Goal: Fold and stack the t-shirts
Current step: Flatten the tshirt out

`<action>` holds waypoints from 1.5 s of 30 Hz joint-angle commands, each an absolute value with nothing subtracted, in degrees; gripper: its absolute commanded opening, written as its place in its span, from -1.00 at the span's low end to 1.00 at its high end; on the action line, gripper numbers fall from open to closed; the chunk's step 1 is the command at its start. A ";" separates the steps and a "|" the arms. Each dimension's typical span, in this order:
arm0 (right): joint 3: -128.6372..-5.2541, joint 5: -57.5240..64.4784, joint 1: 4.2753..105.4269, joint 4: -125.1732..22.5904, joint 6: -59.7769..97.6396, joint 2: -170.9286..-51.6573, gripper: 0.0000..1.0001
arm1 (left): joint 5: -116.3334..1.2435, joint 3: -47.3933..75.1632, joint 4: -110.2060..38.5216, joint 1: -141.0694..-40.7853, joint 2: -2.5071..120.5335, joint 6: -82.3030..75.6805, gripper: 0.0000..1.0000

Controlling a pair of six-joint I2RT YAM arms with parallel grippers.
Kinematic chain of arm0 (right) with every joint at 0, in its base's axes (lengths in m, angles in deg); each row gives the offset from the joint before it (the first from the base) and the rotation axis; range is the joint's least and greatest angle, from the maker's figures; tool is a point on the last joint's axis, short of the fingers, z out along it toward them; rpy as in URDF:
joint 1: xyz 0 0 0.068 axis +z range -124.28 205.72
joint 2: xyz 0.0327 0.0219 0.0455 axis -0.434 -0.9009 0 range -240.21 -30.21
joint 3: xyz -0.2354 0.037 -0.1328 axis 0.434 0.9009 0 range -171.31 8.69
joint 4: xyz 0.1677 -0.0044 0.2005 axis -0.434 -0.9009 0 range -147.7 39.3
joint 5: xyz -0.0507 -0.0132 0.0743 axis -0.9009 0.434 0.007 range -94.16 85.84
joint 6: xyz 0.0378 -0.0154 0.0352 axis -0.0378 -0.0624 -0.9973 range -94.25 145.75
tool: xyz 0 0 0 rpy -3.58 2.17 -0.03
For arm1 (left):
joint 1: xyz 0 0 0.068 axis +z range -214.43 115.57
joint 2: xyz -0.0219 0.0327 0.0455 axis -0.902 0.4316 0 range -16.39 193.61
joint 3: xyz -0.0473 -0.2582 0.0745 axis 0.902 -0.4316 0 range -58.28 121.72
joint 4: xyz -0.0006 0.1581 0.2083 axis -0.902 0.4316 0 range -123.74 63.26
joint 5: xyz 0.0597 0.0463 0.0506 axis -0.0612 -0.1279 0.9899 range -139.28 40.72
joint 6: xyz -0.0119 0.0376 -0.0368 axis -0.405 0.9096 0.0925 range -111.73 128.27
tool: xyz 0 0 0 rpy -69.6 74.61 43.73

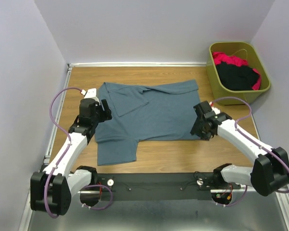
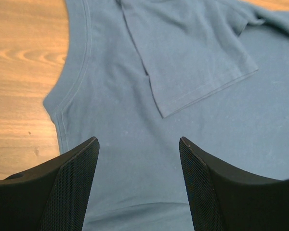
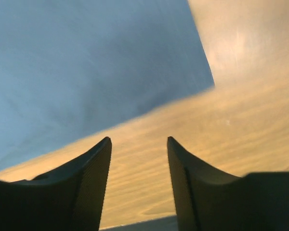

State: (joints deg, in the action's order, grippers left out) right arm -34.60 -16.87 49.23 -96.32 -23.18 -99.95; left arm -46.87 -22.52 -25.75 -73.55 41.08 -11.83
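Observation:
A slate-blue t-shirt (image 1: pixel 149 115) lies spread on the wooden table, partly folded, with one sleeve (image 2: pixel 192 62) turned in over its body. My left gripper (image 1: pixel 104 109) hovers open over the shirt's left edge, near the neckline (image 2: pixel 67 91), with nothing between its fingers (image 2: pixel 74 183). My right gripper (image 1: pixel 198 120) stands open at the shirt's right edge, over bare wood, empty; the blue t-shirt (image 3: pixel 86 67) lies just beyond its fingertips (image 3: pixel 98 163). More t-shirts, black (image 1: pixel 237 77) and red-pink (image 1: pixel 226 58), lie heaped in the bin.
An olive-green plastic bin (image 1: pixel 212 72) stands at the back right corner. Lavender walls close in the table at the back and both sides. A black rail (image 1: pixel 154 182) with the arm bases runs along the near edge.

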 commanded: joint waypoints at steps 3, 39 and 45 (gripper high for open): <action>-45.97 -22.01 49.02 -90.52 -13.38 -108.86 0.20 | -44.98 -18.74 -25.65 -73.74 48.90 -15.19 0.51; -77.53 -14.36 38.64 -71.52 6.85 -151.42 0.24 | -46.66 31.34 -18.10 -70.67 105.95 -19.42 0.44; -73.34 -14.18 38.64 -73.28 6.68 -143.43 0.41 | -43.14 30.77 -14.50 -70.05 99.20 -18.98 0.47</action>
